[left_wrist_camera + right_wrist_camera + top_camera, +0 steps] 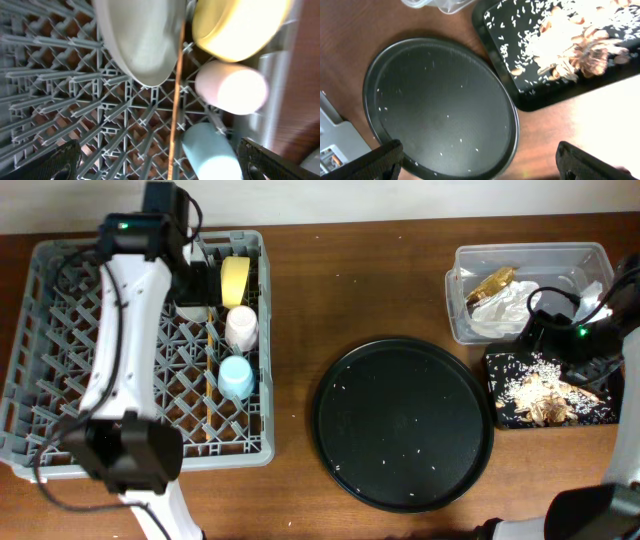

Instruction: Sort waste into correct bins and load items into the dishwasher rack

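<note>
Evidently, the left gripper (165, 167) is spread wide over the dishwasher rack (60, 90), the right gripper (485, 165) likewise over the round tray (440, 100).

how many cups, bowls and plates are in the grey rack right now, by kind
cups: 2, the pink cup and the light-blue cup
bowls: 1, the yellow bowl
plates: 1, the white plate
total: 4

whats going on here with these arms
Sorting looks nearly done. The left hand hangs open above the rack, which holds the plate, yellow bowl, pink cup, blue cup and chopsticks. Wrapper and napkin lie in the clear tub, scraps in the rectangular black tray. The right hand hangs open near both.
</note>
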Controlling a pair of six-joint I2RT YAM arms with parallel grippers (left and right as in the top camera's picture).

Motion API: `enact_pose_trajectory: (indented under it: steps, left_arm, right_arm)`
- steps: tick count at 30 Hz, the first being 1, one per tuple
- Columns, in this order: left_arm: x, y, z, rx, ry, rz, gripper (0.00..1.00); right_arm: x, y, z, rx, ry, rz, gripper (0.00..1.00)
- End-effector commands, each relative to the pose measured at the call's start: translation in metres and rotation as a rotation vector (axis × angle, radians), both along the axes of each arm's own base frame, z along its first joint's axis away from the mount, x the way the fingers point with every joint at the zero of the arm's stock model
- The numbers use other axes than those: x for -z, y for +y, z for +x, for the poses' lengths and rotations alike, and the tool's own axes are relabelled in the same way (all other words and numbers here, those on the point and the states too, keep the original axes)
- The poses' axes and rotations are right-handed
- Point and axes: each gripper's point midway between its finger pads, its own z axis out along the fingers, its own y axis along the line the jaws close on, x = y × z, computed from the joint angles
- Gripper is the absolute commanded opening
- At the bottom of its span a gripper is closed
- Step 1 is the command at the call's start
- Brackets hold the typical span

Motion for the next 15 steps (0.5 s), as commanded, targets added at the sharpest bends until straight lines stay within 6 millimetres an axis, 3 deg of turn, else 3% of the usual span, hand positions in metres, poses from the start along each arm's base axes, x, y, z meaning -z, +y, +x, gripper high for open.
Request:
enact_pose_trajectory:
  steps: [1,3,4,6,8,10,12,15]
  left_arm:
    - [-0.041,-0.008,-0.007,0.019,-0.105,-0.054,0.99]
    - [-0.039,-0.009,-0.007,0.019,-0.102,-0.054,0.99]
    - [-0.040,-0.008,-0.007,0.019,-0.103,-0.054,0.99]
    - [-0.039,-0.008,-0.007,0.019,-0.102,-0.054,0.99]
    - [-0.040,-0.009,-0.007,0.019,-0.103,-0.054,0.99]
    - [-0.040,-0.008,-0.007,0.019,-0.103,-0.054,0.99]
    - [-0.040,-0.008,-0.007,0.019,-0.103,-0.054,0.99]
    - [-0.040,-0.008,-0.007,0.019,-0.103,-0.054,0.99]
  right_arm:
    - [-0.077,0.010,-0.022,-0.088,-0.229,-0.125,0.98]
    - [-0.136,0.062,-0.049,-0.252,-0.516,-0.054,0.98]
    - [-0.154,0.079,-0.063,-0.251,-0.594,-0.014,0.98]
    - [-0.172,0.091,-0.090,-0.253,-0.682,-0.054,0.98]
    - [-0.175,0.093,-0.117,-0.334,-0.708,-0.191,0.98]
    - [-0.182,0.105,-0.123,-0.423,-0.773,-0.220,0.98]
    - [-0.180,0.123,-0.103,-0.566,-0.905,-0.254,0.98]
    - [-0.130,0.143,-0.074,-0.670,-1.105,-0.296,0.98]
